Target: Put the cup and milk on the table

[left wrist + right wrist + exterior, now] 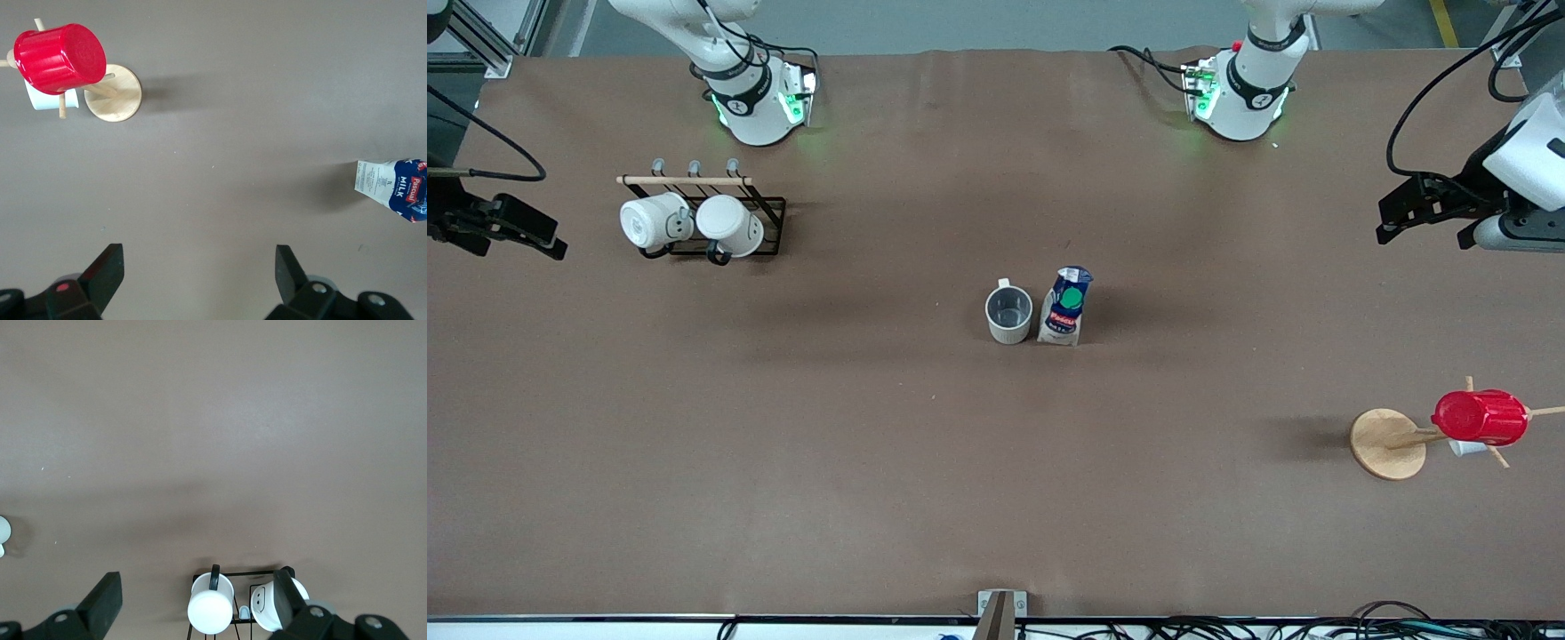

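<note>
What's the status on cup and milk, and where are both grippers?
Left gripper and right gripper open, empty, at the table's ends. Cup and milk upright side by side mid-table. Nothing in the way.

Even, bright overhead light, soft shadows beside the milk and cup; all views sharp.

A wide brown bench lies mostly bare. At its middle stand a cup and a milk carton, just beside each other, with open surface all around the pair. Toward the right arm's end, a black wire rack holding two white mugs blocks that area. Toward the left arm's end, nearer the front camera, a wooden peg stand carries a red cup. The left tool and right tool hang spread wide over the bench ends.
</note>
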